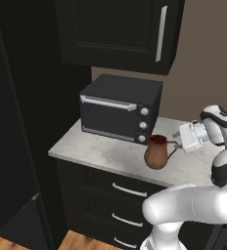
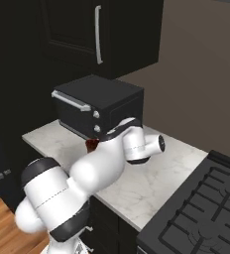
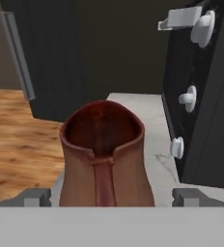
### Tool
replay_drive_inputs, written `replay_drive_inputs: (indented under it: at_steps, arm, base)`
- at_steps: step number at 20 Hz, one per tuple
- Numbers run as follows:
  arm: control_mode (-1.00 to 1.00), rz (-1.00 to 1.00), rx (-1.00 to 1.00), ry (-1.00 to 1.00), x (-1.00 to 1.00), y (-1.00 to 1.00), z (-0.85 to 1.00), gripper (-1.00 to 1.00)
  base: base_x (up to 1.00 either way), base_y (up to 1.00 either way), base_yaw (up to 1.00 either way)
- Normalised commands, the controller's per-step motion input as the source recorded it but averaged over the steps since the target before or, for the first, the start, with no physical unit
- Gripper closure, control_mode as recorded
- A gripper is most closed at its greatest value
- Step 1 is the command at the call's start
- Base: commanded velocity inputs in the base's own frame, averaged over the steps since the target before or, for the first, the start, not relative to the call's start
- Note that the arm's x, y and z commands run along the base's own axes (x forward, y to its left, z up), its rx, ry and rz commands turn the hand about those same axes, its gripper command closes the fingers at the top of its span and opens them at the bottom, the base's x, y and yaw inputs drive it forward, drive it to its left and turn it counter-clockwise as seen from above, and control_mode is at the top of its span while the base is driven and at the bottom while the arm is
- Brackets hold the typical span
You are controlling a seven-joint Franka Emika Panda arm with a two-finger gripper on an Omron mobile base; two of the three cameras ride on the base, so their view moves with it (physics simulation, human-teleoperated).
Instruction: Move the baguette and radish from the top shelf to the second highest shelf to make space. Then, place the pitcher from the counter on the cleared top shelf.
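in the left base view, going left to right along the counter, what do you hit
counter's left end → toaster oven → pitcher → gripper, jaws open beside the pitcher's handle

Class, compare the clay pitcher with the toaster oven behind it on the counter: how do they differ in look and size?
The pitcher is reddish-brown and round-bellied with a thin loop handle; the toaster oven is black and boxy with a silver bar handle and white knobs. The pitcher is much smaller and open-topped; the oven is closed. Both stand upright on the marbled counter.
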Motion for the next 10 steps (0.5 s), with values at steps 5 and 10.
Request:
replay_drive_inputs:
  at_steps: [5, 10]
  arm:
    - [-1.0, 0.11, 0.0, 0.11, 0.0, 0.0, -0.15, -1.0]
    - [-1.0, 0.1, 0.0, 0.11, 0.0, 0.0, -0.13, -1.0]
  base:
    - [0.0, 0.0, 0.0]
    - [0.0, 0.0, 0.0]
